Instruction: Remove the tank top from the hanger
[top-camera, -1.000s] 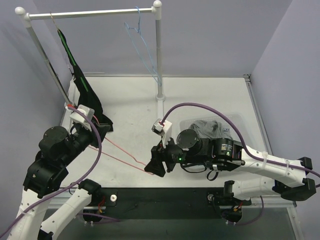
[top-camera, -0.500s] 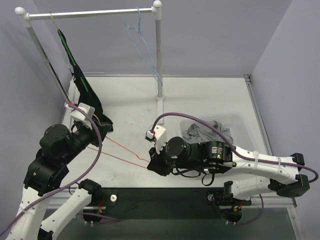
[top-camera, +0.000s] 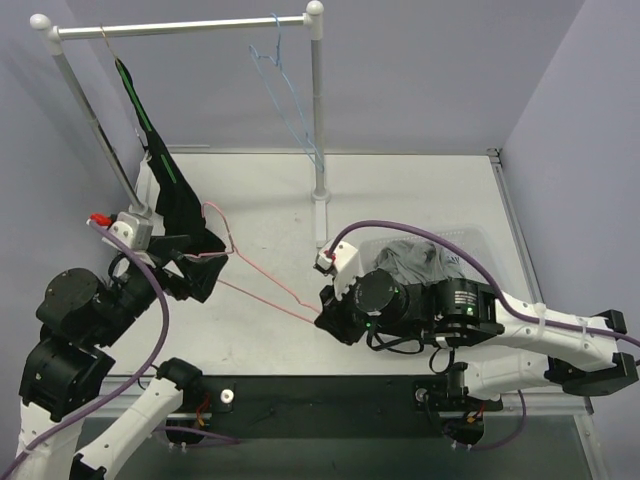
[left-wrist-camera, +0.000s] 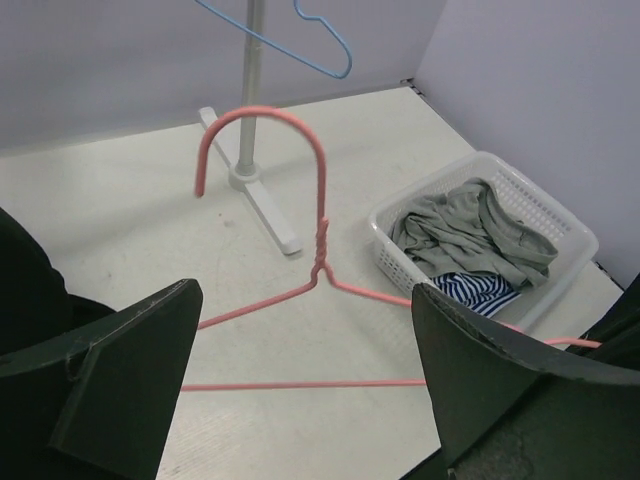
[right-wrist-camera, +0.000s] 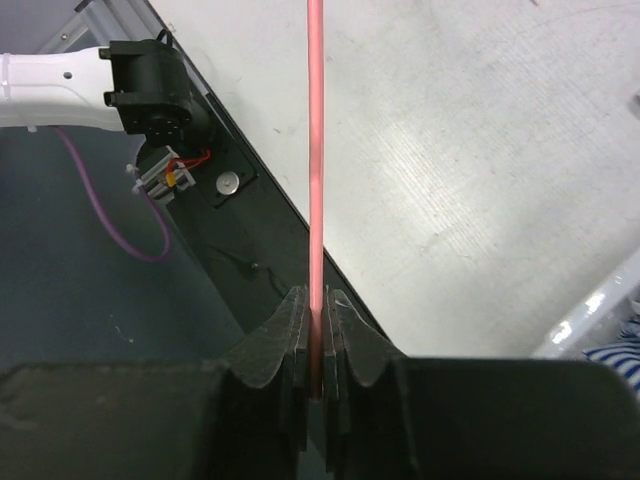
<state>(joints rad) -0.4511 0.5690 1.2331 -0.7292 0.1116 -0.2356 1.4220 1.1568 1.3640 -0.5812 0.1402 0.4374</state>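
Note:
A bare pink wire hanger is held well above the table with no cloth on it. My right gripper is shut on one end of it; in the right wrist view the pink wire runs straight up out of the closed gripper. My left gripper stands wide open at the hanger's other side. Its wrist view shows the hanger beyond the spread gripper, untouched. A black garment with green trim hangs from the rail at the left. I cannot tell whether it is the tank top.
A white basket at the right holds a grey garment and striped cloth. A blue hanger hangs on the rail. The rack's post and foot stand mid-table. Black cloth is at my left finger.
My left gripper has opened, let go of the pink hanger and risen slightly. The right gripper closed on the hanger's end and shifted slightly right with it.

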